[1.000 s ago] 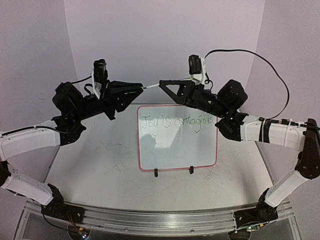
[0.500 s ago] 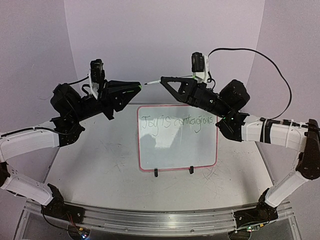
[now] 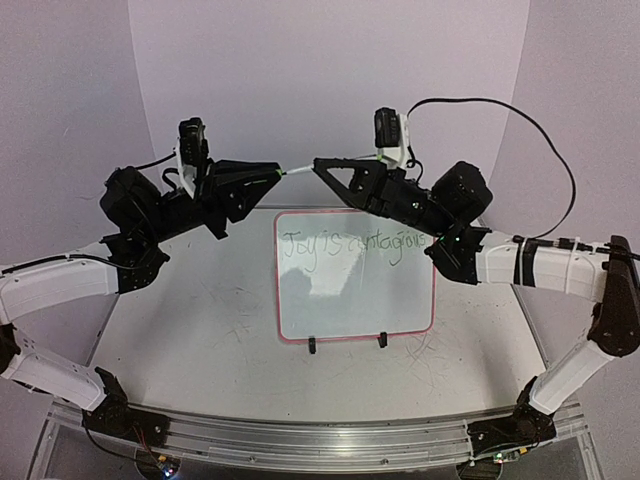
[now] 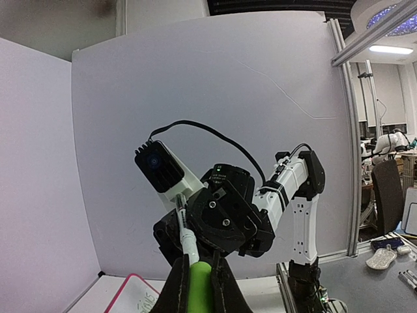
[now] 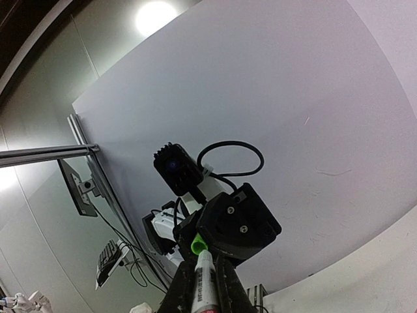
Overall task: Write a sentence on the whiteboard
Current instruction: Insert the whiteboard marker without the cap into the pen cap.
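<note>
Capping over the counter [image 3: 200, 320]: my left jaws clamp a green cap [image 4: 200, 290], right jaws the marker [image 5: 204, 283]. Whiteboard [image 3: 355, 300] stands below, sentence [image 3: 355, 245] written. A misaligned push could drop either.

A white counter [image 3: 200, 320], marked with faint grey scratches, is enclosed by pale lilac backdrop panels [image 3: 300, 80]. A metal rail [image 3: 300, 437] is fixed along its near edge. A thin white marker [image 3: 298, 171] with a green end is held level in the air above the far edge. Beyond the panels, an office chair [image 4: 389, 195], a monitor [image 5: 77, 188], a keyboard [image 5: 106, 261] and a round ceiling lamp [image 5: 155, 17] are seen.
</note>
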Robot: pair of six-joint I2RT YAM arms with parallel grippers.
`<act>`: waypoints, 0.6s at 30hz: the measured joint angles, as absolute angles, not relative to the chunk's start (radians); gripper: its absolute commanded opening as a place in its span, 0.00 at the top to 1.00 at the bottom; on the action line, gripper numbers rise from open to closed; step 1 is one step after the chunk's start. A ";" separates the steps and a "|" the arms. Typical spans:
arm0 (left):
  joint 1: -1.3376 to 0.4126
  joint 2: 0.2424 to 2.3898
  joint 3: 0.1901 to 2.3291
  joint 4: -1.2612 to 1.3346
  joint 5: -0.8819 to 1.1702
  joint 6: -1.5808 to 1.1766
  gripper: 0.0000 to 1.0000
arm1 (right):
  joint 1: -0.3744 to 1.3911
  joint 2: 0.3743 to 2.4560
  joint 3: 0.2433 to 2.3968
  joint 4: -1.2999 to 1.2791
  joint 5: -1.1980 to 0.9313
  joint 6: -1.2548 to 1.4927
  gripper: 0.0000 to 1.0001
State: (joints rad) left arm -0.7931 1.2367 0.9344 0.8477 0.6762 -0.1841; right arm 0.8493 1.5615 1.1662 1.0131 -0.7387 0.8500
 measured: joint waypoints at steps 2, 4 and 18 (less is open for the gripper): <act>-0.793 1.235 0.934 0.857 0.676 -0.184 1.00 | 0.851 1.568 1.176 1.019 -0.740 0.853 1.00; -0.793 1.233 0.934 0.860 0.675 -0.184 1.00 | 0.853 1.572 1.182 1.024 -0.741 0.855 1.00; -0.798 1.230 0.918 0.869 0.642 -0.182 1.00 | 0.887 1.572 1.203 0.954 -0.707 0.759 1.00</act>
